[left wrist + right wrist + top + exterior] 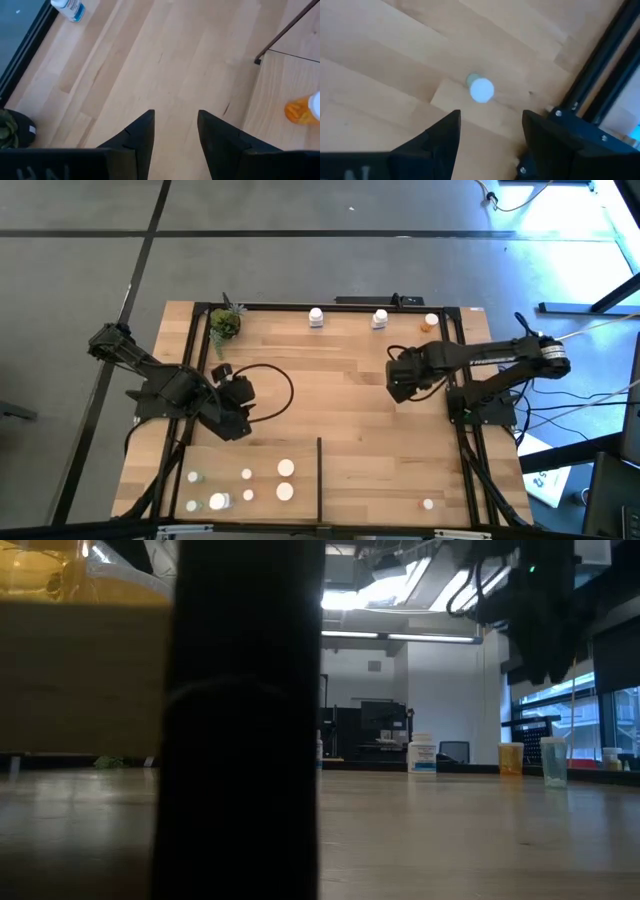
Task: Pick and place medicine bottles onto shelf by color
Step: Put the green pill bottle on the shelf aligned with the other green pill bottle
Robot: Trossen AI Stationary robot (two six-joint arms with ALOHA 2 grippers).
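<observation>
We count seven bottles (286,468) lower left of the shelf (340,395), one orange (428,504) lower right, three along the top edge (316,317). Our left hand (238,392) at mid-left and right hand (400,380) at mid-right both gape, empty.

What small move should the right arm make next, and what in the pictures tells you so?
Probably lower the right gripper over the white-capped bottle and close. Its jaws stand open and empty, and the bottle stands upright on the wood just ahead of them, beside the black frame bar.
</observation>
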